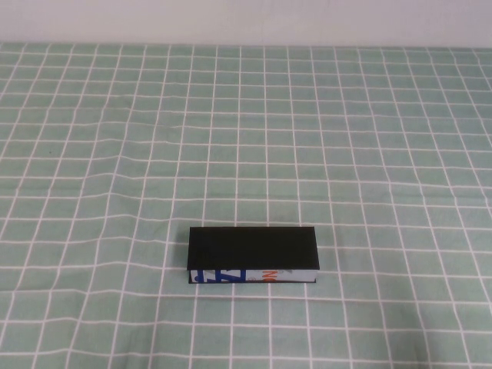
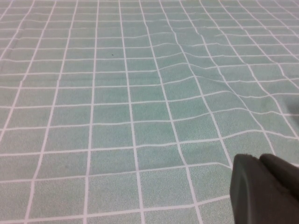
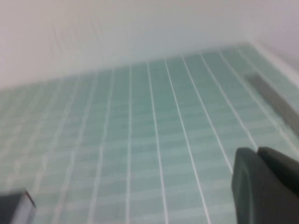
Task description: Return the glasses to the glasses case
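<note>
A shut glasses case [image 1: 253, 256] lies alone in the lower centre of the high frame on a green checked cloth [image 1: 246, 138] covering the surface. It is a matte black rectangular box, its lid down flat, with the long side facing the camera white and printed in blue and orange. No glasses show in any view; whether they are inside the case cannot be told.

By its look the case is light and stiff, with hard flat faces and crisp edges, not fragile but apt to slide on the wrinkled cloth if nudged. The better hold is likely across its short width, fingers on the two long sides, or under the front lip of the lid to flip it open.

Neither arm appears in the high frame. The left gripper [image 2: 264, 189] shows only as a dark tip at the lower right of its wrist frame, above bare cloth; the right gripper [image 3: 266, 186] likewise, lower right of its blurred wrist frame. For both, the fingers are together.
</note>
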